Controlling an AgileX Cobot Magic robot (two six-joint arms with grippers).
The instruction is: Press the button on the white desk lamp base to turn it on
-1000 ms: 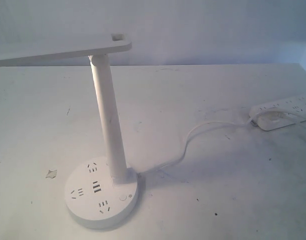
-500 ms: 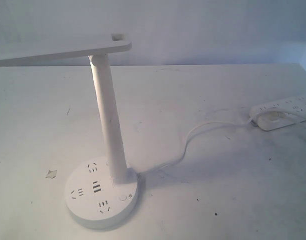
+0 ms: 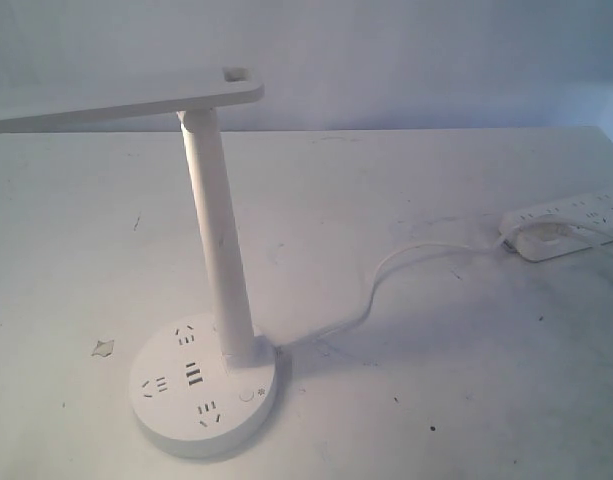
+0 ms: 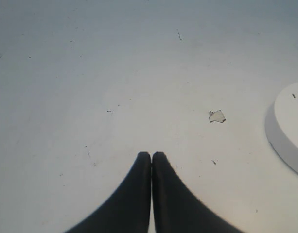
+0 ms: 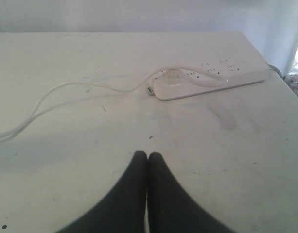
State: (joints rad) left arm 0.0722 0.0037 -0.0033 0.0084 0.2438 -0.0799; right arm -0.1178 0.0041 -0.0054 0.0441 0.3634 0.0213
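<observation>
The white desk lamp (image 3: pixel 217 230) stands at the front left of the table, its slanted post rising from the white desk lamp base (image 3: pixel 166 410). The button (image 3: pixel 247 394) sits on the base's right side, beside a small sun-like mark. Neither arm shows in the exterior view. My left gripper (image 4: pixel 151 154) is shut over bare tabletop, with the base's rim (image 4: pixel 285 131) off to one side of it. My right gripper (image 5: pixel 148 155) is shut with nothing in it, above the table short of the power strip (image 5: pixel 212 80).
A long white power strip (image 3: pixel 566 222) lies at the right edge, with the lamp's cord (image 3: pixel 386 275) curling from it to the base. A small scrap (image 3: pixel 104 348) lies left of the base. The lamp's flat head (image 3: pixel 116 103) overhangs the left part of the table.
</observation>
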